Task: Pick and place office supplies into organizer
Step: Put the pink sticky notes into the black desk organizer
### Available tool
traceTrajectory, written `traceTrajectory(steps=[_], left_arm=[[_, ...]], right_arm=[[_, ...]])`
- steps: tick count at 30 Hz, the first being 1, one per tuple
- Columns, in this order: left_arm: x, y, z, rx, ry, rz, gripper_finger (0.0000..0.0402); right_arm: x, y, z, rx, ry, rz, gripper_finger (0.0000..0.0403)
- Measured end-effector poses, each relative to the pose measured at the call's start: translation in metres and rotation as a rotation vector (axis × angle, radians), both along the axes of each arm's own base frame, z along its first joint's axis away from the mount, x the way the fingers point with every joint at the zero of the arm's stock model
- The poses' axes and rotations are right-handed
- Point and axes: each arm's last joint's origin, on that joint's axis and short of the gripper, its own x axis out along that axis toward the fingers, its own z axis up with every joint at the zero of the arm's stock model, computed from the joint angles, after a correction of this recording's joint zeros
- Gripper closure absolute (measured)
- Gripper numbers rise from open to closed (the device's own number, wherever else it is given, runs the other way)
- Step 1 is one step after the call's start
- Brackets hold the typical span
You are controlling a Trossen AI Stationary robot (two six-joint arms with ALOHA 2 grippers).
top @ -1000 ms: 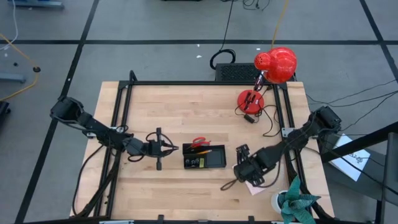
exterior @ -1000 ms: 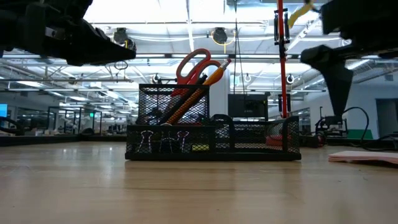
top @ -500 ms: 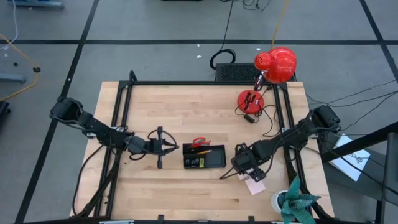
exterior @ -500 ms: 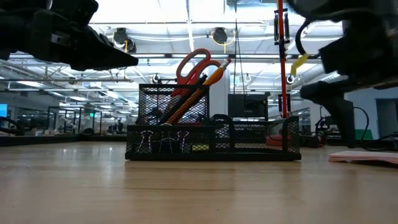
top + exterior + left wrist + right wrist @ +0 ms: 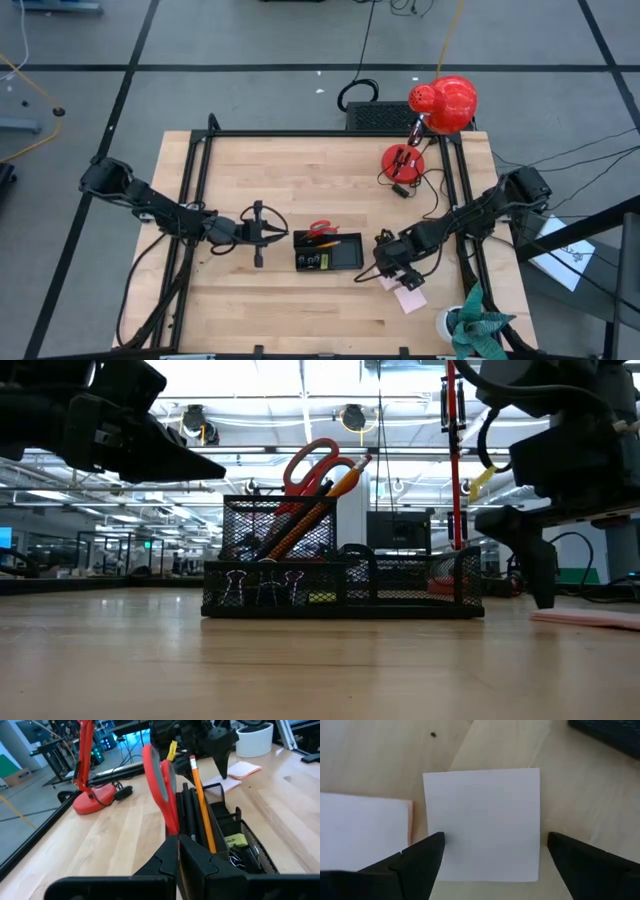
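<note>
Here, lower the right gripper (image 5: 490,852), fingers spread open astride the sticky-note pad (image 5: 482,822) near the desk's front edge beside the organizer (image 5: 328,252), squarely before closing; the left gripper (image 5: 262,234), fingers closed, waits.

left arm (image 5: 150,205) — dark, jointed links, black cables trailing along it | left gripper (image 5: 272,237) — matte black, two tapered fingers | right arm (image 5: 480,215) — dark, bulky wrist housing, a yellow tag just behind the right gripper (image 5: 535,575), black angular fingers
</note>
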Motion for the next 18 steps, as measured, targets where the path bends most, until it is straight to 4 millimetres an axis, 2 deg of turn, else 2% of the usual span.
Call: traceTrajectory(steps=[4,7,10,18], left_arm=[[0.000,0.000,-0.001,-0.004,0.005,0.002,0.0376],[0.000,0.000,-0.001,-0.003,0.008,0.002,0.0376],[0.000,0.000,-0.001,-0.002,0.008,0.002,0.0376],[0.000,0.000,-0.001,-0.004,0.008,0.002,0.0376]], right_arm=[[-0.011,-0.004,-0.013,-0.017,0.033,-0.057,0.0059],[-0.014,-0.006,-0.016,-0.025,0.047,-0.082,0.0091],[-0.013,-0.006,-0.016,-0.026,0.046,-0.102,0.0147],[-0.012,-0.005,-0.017,0.006,0.048,-0.115,0.0326]])
